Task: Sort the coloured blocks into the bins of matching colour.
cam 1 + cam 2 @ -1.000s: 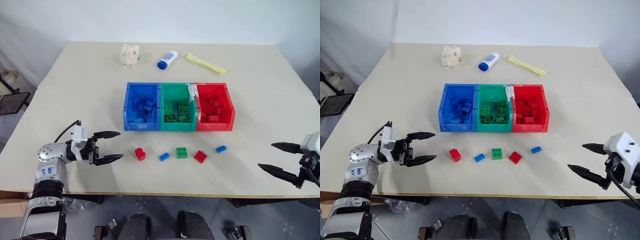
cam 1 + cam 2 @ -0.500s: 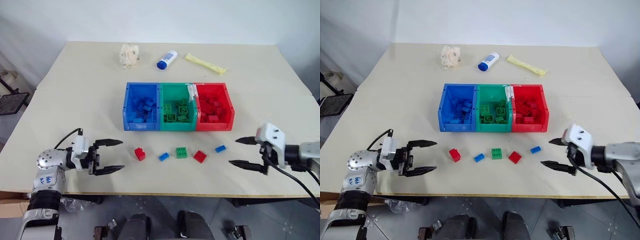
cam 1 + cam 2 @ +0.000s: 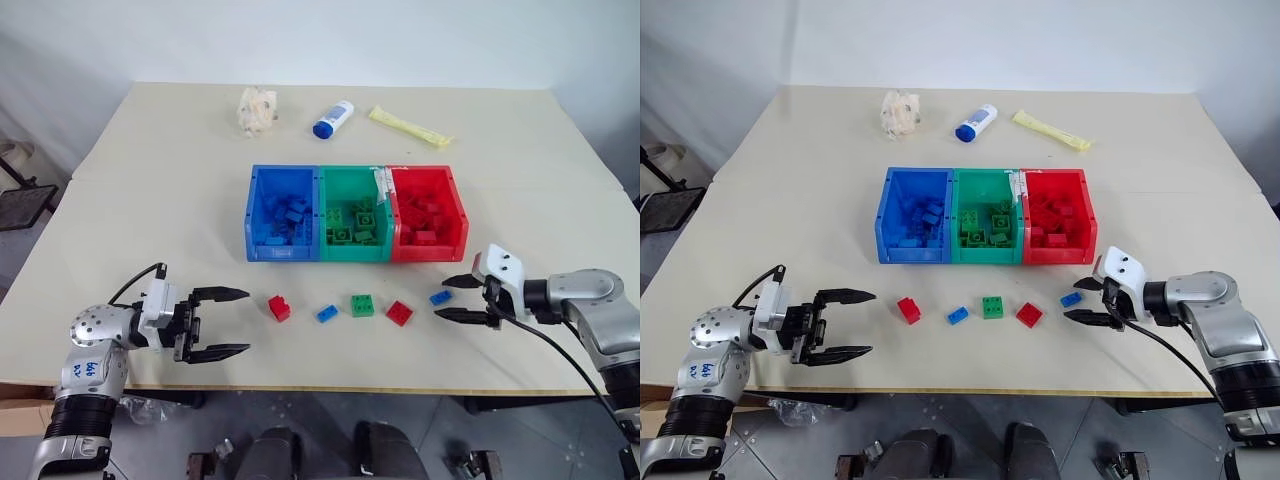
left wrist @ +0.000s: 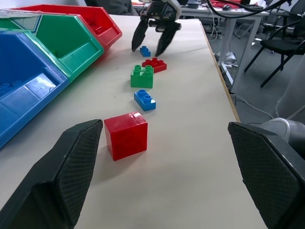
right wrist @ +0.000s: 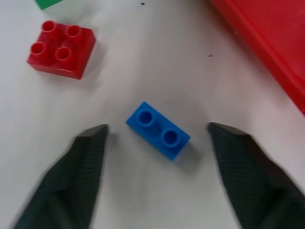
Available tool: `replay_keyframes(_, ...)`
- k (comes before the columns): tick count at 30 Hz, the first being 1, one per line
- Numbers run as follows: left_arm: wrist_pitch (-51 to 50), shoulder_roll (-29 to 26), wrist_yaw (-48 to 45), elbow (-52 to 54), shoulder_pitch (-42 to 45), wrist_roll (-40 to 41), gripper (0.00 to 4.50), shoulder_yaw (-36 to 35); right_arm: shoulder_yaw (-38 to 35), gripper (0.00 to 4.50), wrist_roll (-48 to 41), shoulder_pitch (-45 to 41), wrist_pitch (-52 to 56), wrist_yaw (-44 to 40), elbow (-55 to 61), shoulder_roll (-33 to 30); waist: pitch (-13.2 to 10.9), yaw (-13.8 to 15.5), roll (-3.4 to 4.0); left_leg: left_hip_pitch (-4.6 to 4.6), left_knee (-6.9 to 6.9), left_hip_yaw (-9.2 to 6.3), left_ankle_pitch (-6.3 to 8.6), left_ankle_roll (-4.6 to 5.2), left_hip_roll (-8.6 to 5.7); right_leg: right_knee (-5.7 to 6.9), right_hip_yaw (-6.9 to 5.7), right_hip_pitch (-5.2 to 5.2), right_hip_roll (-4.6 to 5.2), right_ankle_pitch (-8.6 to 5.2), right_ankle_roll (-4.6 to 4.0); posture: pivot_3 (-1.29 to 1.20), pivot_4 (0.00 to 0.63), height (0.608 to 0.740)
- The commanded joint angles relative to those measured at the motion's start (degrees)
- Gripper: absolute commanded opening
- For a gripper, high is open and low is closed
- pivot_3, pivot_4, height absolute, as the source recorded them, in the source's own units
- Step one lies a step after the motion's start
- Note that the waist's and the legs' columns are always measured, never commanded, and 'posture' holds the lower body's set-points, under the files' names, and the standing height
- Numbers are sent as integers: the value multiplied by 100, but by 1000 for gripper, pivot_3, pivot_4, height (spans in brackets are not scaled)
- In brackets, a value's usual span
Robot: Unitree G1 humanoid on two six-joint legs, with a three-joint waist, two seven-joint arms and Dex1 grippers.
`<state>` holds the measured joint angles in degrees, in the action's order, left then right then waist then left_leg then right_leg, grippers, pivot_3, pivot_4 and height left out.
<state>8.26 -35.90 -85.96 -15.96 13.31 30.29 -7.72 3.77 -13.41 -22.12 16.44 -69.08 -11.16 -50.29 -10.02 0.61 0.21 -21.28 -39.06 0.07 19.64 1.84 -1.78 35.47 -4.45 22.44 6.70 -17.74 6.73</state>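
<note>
Five loose blocks lie in a row in front of the bins: a red block (image 3: 279, 307), a blue one (image 3: 327, 313), a green one (image 3: 363, 305), a second red one (image 3: 400, 313) and a small blue block (image 3: 440, 297) at the right end. My right gripper (image 3: 442, 299) is open, low over the table, one finger on each side of that small blue block (image 5: 158, 130) without touching it. My left gripper (image 3: 246, 321) is open and empty, pointing at the left red block (image 4: 126, 135) from a short way off. The blue bin (image 3: 283, 251), green bin (image 3: 355, 252) and red bin (image 3: 430, 252) stand joined mid-table.
Each bin holds several blocks of its own colour. At the table's far side lie a crumpled wad (image 3: 258, 108), a white bottle with a blue cap (image 3: 334, 118) and a yellow packet (image 3: 410, 127). The front table edge runs just in front of both grippers.
My right gripper has swung in from the table's right edge, leftward and down to the small blue block, and its fingers have narrowed. My left gripper has drawn back slightly toward the front edge.
</note>
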Motion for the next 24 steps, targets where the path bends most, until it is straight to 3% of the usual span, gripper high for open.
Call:
replay_keyframes(1,43,24,-181,121,27,118,4500,-20,-25,1993,-7,96,11,-4,112,64,0,1,0,0,0,0,0,0,0,0,0,0,0,0,0,0,150,740)
replay_keyframes(6,86,93,-182,-39,189,55,4500,32,-194,477,-125,228,103,119,473,57,0,8,0,0,-1,0,0,0,0,1,0,0,0,0,0,0,150,740)
replay_keyframes(15,254,232,-268,-526,616,-28,4500,138,-556,466,-607,47,748,570,1730,178,0,-5,0,-1,-1,2,1,-1,0,4,0,3,-2,0,0,0,150,740)
replay_keyframes(24,422,323,-302,-881,876,-66,4500,217,-140,466,-577,-1116,1106,1190,1881,1033,0,-73,0,-1,-1,0,1,-2,0,7,0,6,-3,0,0,0,150,740)
